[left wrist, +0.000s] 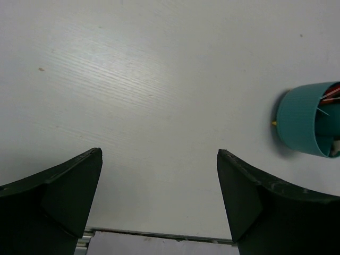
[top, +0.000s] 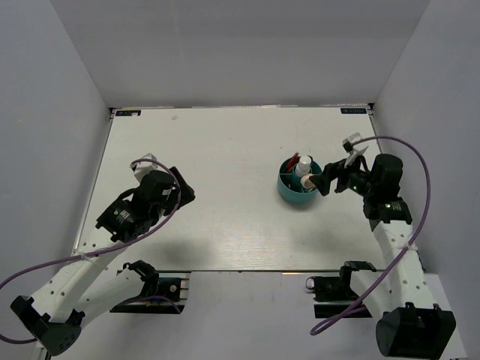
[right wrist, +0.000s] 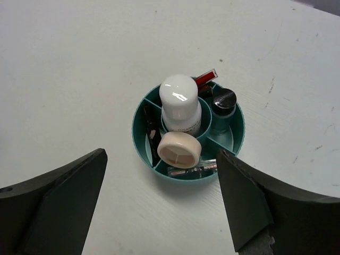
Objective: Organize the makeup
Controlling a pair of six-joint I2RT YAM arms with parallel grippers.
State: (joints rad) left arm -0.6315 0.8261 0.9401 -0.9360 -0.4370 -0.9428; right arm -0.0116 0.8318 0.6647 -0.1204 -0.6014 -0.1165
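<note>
Plain pale walls [top: 67, 75] close in three sides of a white tabletop [top: 217, 165], faintly grained with a few small scuffs. Right of centre in the top view stands a teal divided container [top: 294, 193] holding the makeup [top: 303, 171]: white bottle [right wrist: 179, 103] upright in the middle well, round compact [right wrist: 179, 149] at the lower rim. Left jaws are wide apart over bare tabletop, gripping nothing. Right jaws are wide apart just beside the container, gripping nothing.
</note>
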